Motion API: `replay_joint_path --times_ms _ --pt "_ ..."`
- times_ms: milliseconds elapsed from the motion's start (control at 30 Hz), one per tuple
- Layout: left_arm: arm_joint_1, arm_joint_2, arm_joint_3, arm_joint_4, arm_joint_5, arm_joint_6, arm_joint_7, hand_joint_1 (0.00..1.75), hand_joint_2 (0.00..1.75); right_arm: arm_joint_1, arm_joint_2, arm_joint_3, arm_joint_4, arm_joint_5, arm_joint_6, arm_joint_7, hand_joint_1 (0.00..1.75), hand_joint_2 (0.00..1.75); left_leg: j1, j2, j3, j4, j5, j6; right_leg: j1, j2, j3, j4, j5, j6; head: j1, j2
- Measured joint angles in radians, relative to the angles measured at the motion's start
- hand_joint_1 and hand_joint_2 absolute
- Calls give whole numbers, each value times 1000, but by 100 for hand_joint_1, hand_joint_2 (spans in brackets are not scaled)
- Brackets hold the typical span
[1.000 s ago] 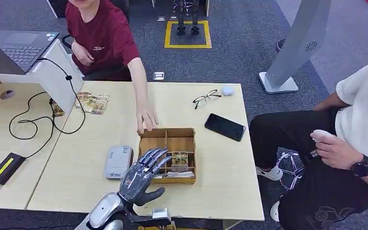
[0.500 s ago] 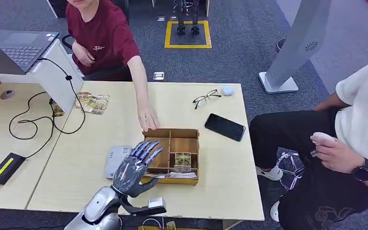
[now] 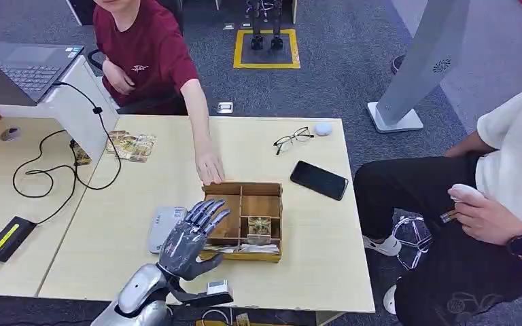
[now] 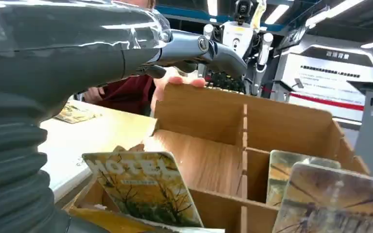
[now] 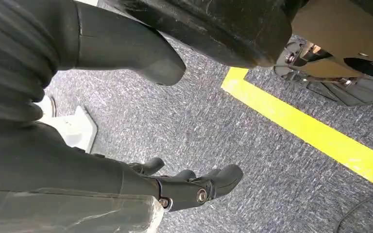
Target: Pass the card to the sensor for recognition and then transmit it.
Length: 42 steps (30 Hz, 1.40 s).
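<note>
Change: left hand (image 3: pixel 190 238) sitting a touch lower and nearer the robot than half a second ago; wooden box (image 3: pixel 242 219) and the person's hand (image 3: pixel 210 167) at its far rim keeping their places; seated person's hand (image 3: pixel 479 214) shifting slightly right.
Left hand: hovering over the near left part of the wooden box, fingers spread and stretched forward, holding nothing.
Right hand (image 5: pixel 194 187): hanging over grey carpet beside a yellow floor line (image 5: pixel 311 133), fingers loosely curled, gripping nothing.
Cards: standing on edge in the box compartments; one reading "HOTEL" (image 4: pixel 143 187) leaning in the near left compartment, close under the left hand; more cards (image 4: pixel 320 199) leaning in the neighbouring compartment.
Wooden box: sitting on the pale table (image 3: pixel 143 204), divided into compartments, just right of the sensor.
Sensor (image 3: pixel 166 227): lying flat on the table, small grey unit, partly hidden behind the left hand.
Loose cards (image 3: pixel 130 145): lying at the table's far left edge.
Phone (image 3: pixel 319 180): lying right of the box, apart from it.
Glasses (image 3: pixel 293 139): resting beyond the phone.
</note>
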Motion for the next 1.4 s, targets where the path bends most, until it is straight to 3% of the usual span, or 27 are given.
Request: replay_joint_path --times_ms 300,333,367,867,933,1067,1100,1167,1233,1400 --pt "0 8 6 -17 8 0 -2 0 175 0 0 -4 0 0 -1 -2 0 175 0 0 0 0 0 0 0 0 0 0 0 0 0 0" --pt "1 8 6 -19 10 0 -3 168 175 0 0 -4 0 0 -1 -2 0 175 0 0 0 0 0 0 0 0 0 0 0 0 0 0" --pt "2 8 6 -21 14 -2 -5 175 175 0 0 -4 0 0 -1 -2 0 175 0 0 0 0 0 0 0 0 0 0 0 0 0 0" --pt "6 16 6 -24 44 -52 -15 175 175 0 0 -6 0 1 -2 -7 0 175 0 0 0 0 0 0 0 0 0 0 0 0 0 0" --pt "6 17 6 -24 44 -52 -15 164 175 0 0 -6 0 1 -2 -7 0 175 0 0 0 0 0 0 0 0 0 0 0 0 0 0" --pt "5 17 6 -24 50 -58 -16 166 175 0 0 -6 0 4 -3 -7 0 175 0 0 0 0 0 0 0 0 0 0 0 0 0 0" --pt "5 17 6 -24 52 -60 -16 157 175 0 0 -6 0 4 -3 -7 0 175 0 0 0 0 0 0 0 0 0 0 0 0 0 0" --pt "5 17 6 -24 54 -63 -16 157 175 0 0 -6 0 5 -3 -7 0 175 0 0 0 0 0 0 0 0 0 0 0 0 0 0" --pt "5 17 6 -25 56 -68 -20 175 175 0 0 -7 0 5 -5 -8 0 175 0 0 0 0 0 0 0 0 0 0 0 0 0 0" --pt "6 18 6 -26 62 -72 -31 175 175 0 0 -7 0 6 -4 -11 0 175 0 0 0 0 0 0 0 0 0 0 0 0 0 0"
